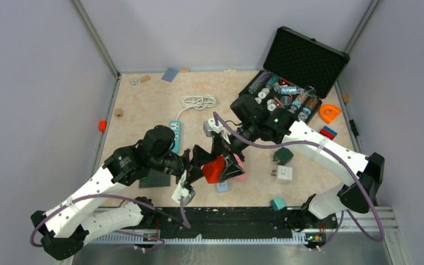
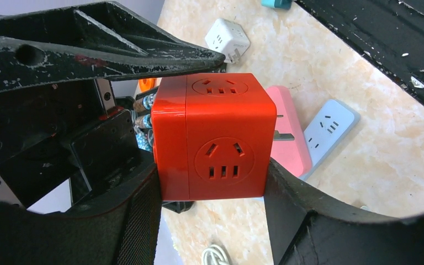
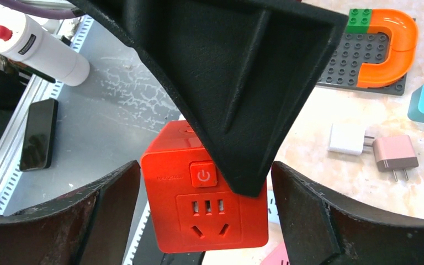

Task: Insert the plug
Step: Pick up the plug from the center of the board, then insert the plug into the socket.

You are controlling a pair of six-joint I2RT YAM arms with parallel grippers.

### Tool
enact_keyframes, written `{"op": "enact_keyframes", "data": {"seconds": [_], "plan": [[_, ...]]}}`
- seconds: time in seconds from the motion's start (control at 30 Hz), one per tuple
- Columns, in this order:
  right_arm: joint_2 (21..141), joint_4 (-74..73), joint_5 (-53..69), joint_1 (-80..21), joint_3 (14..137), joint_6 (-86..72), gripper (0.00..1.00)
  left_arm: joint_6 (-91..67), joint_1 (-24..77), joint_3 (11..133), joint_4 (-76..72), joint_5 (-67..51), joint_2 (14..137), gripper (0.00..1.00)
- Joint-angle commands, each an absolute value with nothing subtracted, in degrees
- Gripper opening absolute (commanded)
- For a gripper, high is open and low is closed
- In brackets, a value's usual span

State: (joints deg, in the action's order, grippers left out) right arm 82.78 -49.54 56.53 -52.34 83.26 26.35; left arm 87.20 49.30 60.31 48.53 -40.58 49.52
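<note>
The left gripper (image 2: 212,190) is clenching the red socket cube (image 1: 214,169) from two sides. It is holding the cube in the air to the right of the teal power strip (image 1: 175,134), nearer the arm bases than the strip.

The right gripper (image 3: 207,176) is straddling the same cube. Its fingers (image 3: 102,207) are standing released with a sliver of gap on each side — not gripping yet.

Being a cube, it is offering no long axis, so the prong face is deciding the move. Two metal prongs (image 2: 283,136) are showing at the side turned away from the strip. They are probably the cube's own, though the pink adapter (image 2: 293,107) behind is muddling that view. That face is likely needing a turn toward the strip.

By count, there is one red cube, one strip and two grippers at the cube, with the left one carrying it.
</note>
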Motion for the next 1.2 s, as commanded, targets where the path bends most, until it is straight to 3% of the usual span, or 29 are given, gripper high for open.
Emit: {"op": "enact_keyframes", "data": {"seconds": [0.0,0.07,0.13,0.2,0.23,0.27,0.3,0.33,0.37,0.53,0.8,0.9,1.07,1.17], "plan": [[81.1,-47.1,55.6,-53.0,83.0,28.0,0.82,88.2,49.7,62.4,47.7,-41.1,48.6,0.00],[80.1,-44.5,55.9,-53.0,81.7,26.7,0.73,88.1,49.7,62.3,47.7,-41.1,48.4,0.00],[79.3,-42.0,56.4,-53.0,80.4,25.2,0.58,87.6,49.8,62.1,47.7,-41.0,48.3,0.00],[78.7,-39.8,56.3,-52.9,79.2,24.0,0.32,86.8,49.8,62.0,47.8,-41.4,48.3,0.01],[78.4,-39.4,56.3,-53.0,78.7,24.0,0.14,86.3,49.8,61.9,47.7,-41.5,48.2,0.06],[78.1,-38.9,55.9,-53.0,78.3,23.8,0.00,85.7,49.8,61.7,47.5,-41.7,48.1,0.20],[77.7,-38.4,55.0,-53.0,77.8,23.2,0.00,84.7,49.8,61.3,46.9,-42.0,48.0,0.47],[77.2,-37.6,54.2,-53.0,77.1,22.6,0.00,83.8,49.8,60.9,46.3,-42.3,47.7,0.92],[76.6,-36.6,52.9,-52.9,76.4,21.8,0.00,82.9,49.8,60.1,45.2,-42.5,47.3,0.98],[71.3,-29.2,43.9,-52.3,69.3,17.2,0.00,68.0,49.8,52.4,33.9,-41.1,43.0,0.99],[65.6,-27.7,39.9,-45.5,61.1,11.7,0.00,24.8,49.8,35.4,8.1,-28.4,32.0,0.99],[65.0,-29.5,38.9,-43.9,59.7,11.7,0.00,3.1,49.8,30.1,0.8,-18.1,29.4,0.99],[64.6,-31.4,36.4,-43.9,58.1,12.9,0.00,-25.2,49.8,28.6,6.1,6.0,30.7,0.99],[64.7,-31.6,35.0,-43.9,56.8,12.5,0.00,-34.7,49.7,28.1,8.9,8.2,33.0,0.99]]}}
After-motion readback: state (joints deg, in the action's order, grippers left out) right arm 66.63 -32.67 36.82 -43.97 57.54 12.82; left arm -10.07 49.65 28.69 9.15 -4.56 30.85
